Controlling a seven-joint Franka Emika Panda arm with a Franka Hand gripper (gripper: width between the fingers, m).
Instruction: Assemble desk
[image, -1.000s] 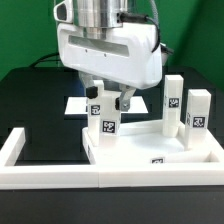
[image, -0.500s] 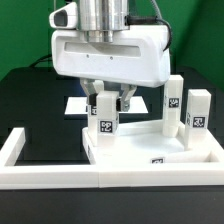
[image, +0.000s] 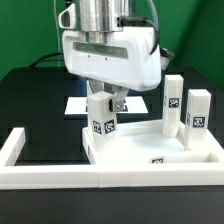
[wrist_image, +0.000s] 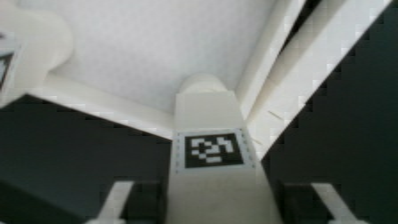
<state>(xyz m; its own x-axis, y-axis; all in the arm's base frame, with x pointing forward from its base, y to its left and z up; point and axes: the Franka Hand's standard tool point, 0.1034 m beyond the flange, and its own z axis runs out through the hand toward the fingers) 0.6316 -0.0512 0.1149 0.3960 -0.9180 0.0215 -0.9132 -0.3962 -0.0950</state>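
Over the tabletop (image: 150, 150), which lies flat inside the low white border wall (image: 20, 150) on the black table (image: 35, 100), the Panda's gripper (image: 107, 98) hangs with its fingers closed on the upper part of a square leg (image: 101, 117). That leg stands upright at the tabletop's corner toward the exterior view's left, its tagged face turned to the camera; whether its foot actually touches the tabletop I cannot tell. Two more legs stand upright on the tabletop on the exterior view's right: a second leg (image: 173, 104) and, just beside it and nearer the edge, a third leg (image: 197, 118), both showing tags. Behind the tabletop, partly hidden by the gripper, the flat marker board (image: 76, 104) lies on the table.

In the wrist view the held leg (wrist_image: 219, 135) runs down between the two fingers (wrist_image: 121, 203), tag facing the lens, with the tabletop's rimmed surface (wrist_image: 169, 45) beyond its far end.
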